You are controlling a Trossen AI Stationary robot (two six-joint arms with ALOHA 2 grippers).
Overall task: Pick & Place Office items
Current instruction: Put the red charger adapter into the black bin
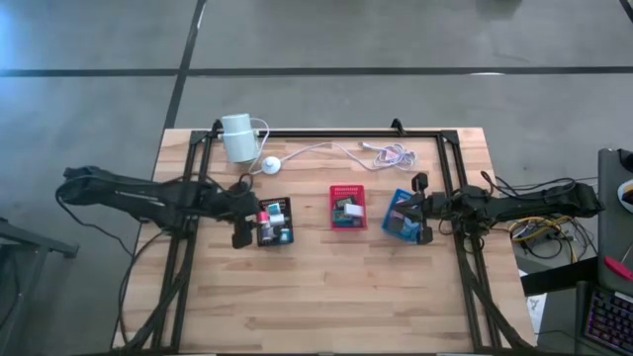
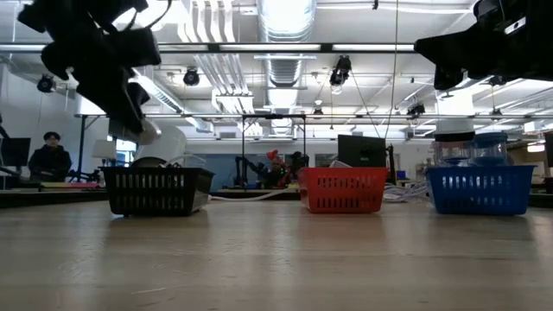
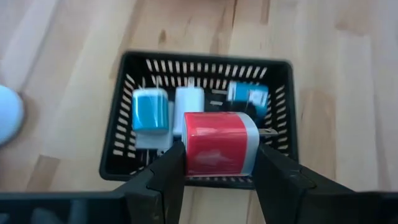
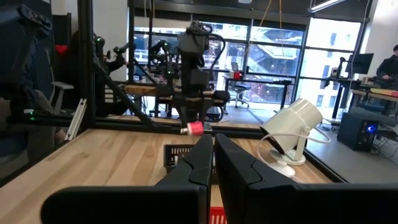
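High view: left gripper (image 1: 240,233) sits at the left edge of the black tray (image 1: 276,222); right gripper (image 1: 423,210) is over the blue tray (image 1: 401,215). The red tray (image 1: 347,207) stands between the two, well apart from both. All three trays hold small items, too small here to tell apart. A white cylinder device (image 1: 237,136) and its white cable (image 1: 326,148) lie along the far side of the wooden surface (image 1: 326,297).

Low view: the three trays stand in a row on the surface, black (image 2: 156,190), red (image 2: 343,189), blue (image 2: 480,188). Both arms hang above tray height; the grippers' fingers are not readable here. Behind: an open workroom with ceiling ducts and lights, benches, and a seated person (image 2: 50,159) at far left.

Left wrist view: this view shows the grasp up close. The left gripper (image 3: 219,163) is clenched on a red block (image 3: 219,144) with a pale grey end, held above the black tray's (image 3: 124,93) near rim. Inside the tray lie two blue blocks (image 3: 151,111) (image 3: 247,96) and a white block (image 3: 188,102).

Right wrist view: right gripper (image 4: 213,163) is clenched with its fingers pressed together, nothing between them. Across the surface the left arm shows with the red block (image 4: 195,128) at its tip, and the white cylinder device (image 4: 289,132) stands to one side. Large windows and desks fill the room beyond.
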